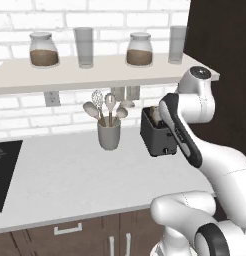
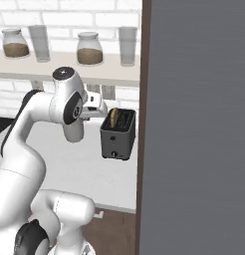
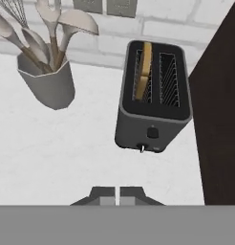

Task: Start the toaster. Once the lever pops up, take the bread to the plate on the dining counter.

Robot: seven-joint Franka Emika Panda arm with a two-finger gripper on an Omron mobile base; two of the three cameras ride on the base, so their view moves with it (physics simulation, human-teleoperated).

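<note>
The black two-slot toaster (image 3: 155, 95) stands on the white worktop by the brick wall, also seen as the toaster (image 2: 118, 134) and, partly behind my forearm, the toaster (image 1: 156, 136). A brown bread slice (image 3: 144, 72) stands upright in its left slot, with its top poking out as the bread (image 2: 113, 117). The small black lever sits above the dial on the toaster's front face. My gripper (image 3: 117, 194) hovers above and in front of the toaster, shut on nothing, its fingertips almost together. The plate and the dining counter are out of view.
A grey utensil cup (image 1: 109, 132) with spoons and a whisk stands left of the toaster. A shelf (image 1: 95, 70) with jars and glasses runs overhead. A tall dark cabinet panel (image 2: 194, 124) walls off the toaster's right side. A black cooktop (image 1: 2, 170) lies far left.
</note>
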